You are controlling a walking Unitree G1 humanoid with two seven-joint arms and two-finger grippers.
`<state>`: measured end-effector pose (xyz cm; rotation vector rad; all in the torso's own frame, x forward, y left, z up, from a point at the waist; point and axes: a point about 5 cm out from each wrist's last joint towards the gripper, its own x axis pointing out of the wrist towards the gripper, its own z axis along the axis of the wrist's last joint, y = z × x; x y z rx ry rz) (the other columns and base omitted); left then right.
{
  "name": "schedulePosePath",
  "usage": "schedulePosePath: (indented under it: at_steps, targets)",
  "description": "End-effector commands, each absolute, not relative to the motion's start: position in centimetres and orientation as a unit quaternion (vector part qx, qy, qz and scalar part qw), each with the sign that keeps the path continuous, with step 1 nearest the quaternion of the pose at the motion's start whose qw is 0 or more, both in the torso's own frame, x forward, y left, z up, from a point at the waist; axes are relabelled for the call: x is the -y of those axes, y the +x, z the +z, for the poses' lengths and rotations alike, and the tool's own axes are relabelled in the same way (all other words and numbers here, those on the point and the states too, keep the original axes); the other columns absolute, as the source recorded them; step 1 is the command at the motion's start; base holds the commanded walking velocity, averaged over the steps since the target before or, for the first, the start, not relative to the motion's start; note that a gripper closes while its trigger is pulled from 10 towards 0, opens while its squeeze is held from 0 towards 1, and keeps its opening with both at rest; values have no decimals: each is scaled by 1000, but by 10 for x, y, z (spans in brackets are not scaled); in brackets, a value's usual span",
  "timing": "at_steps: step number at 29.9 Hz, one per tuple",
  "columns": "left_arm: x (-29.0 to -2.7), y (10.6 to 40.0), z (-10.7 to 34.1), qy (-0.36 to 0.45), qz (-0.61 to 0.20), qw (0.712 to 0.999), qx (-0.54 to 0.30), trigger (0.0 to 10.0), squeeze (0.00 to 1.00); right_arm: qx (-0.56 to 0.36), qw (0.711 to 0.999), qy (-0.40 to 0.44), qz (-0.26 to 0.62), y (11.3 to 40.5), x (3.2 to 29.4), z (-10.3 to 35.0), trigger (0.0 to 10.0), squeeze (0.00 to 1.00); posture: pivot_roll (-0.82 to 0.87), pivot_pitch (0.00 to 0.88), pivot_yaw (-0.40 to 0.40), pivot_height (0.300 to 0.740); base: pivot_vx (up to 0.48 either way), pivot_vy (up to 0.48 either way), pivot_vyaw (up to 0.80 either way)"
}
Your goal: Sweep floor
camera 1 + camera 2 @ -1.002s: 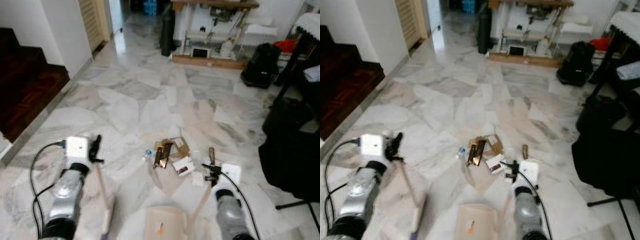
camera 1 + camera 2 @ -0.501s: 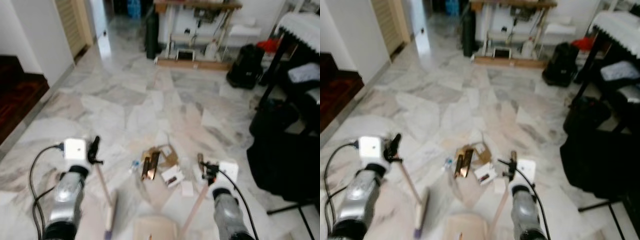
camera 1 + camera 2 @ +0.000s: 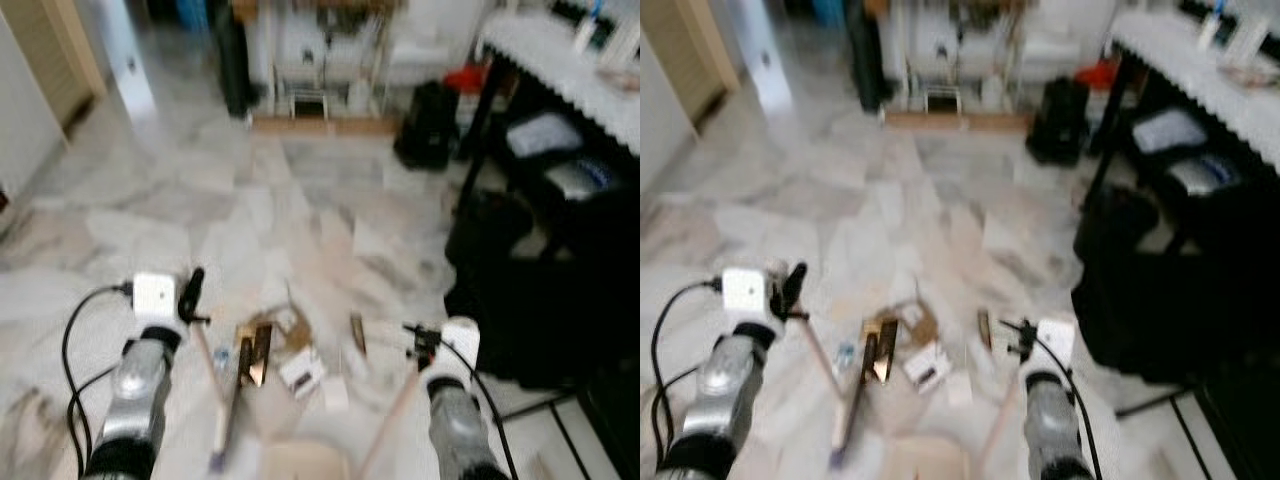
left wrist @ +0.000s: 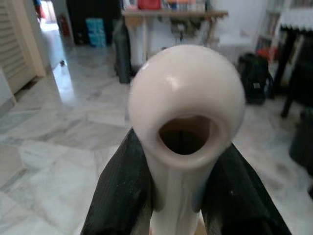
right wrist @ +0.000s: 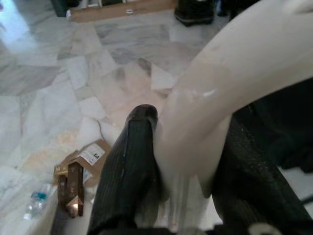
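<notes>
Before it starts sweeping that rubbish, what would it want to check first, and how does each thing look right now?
1. Left gripper shut on the brush handle: ok.
2. Right gripper shut on the dustpan handle: ok.
3. Litter pile lies ahead between both arms: ok.
4. Dustpan sits near the pile: ok.
5. Brush head touching the floor: cannot tell, blurred.
6. Black bags beside the right arm leave sweeping room: cannot tell.

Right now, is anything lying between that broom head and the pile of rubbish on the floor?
Nothing visible does. The broom, held in the left gripper, has its head on bare marble just beside the rubbish pile. The dustpan, its handle held in the right gripper, sits just below the pile in the eye views.
</notes>
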<state>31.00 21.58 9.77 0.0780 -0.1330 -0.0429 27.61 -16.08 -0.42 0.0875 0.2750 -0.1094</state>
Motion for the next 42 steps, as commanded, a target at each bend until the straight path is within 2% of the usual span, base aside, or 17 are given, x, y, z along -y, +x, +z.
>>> schedulePosePath:
  at_steps: [1, 9, 20, 30, 42]
  targets:
    - [-225, 313, 118, 61, -10, 992, 107, 10000, 0, -130, 989, 41, -51, 278, 159, -2, 10000, 0, 66, 0, -51, 740, 341, 0, 0]
    - [-223, 320, 152, 77, -6, 982, 172, 10000, 0, -127, 990, 42, -54, 277, 161, -2, 10000, 0, 58, 0, -50, 740, 347, 0, 0]
    - [-214, 324, 169, 69, -23, 977, 201, 10000, 0, -122, 990, 35, -57, 276, 162, -1, 10000, 0, 55, 0, -49, 740, 344, 0, 0]
    - [-199, 320, 163, 42, -81, 978, 188, 10000, 0, -120, 990, 19, -75, 275, 169, -1, 10000, 0, 56, 0, -46, 740, 33, 0, 0]
    - [-191, 314, 128, 23, -122, 986, 113, 10000, 0, -124, 989, -8, -79, 269, 168, -6, 10000, 0, 52, 0, -36, 740, 0, 0, 0]
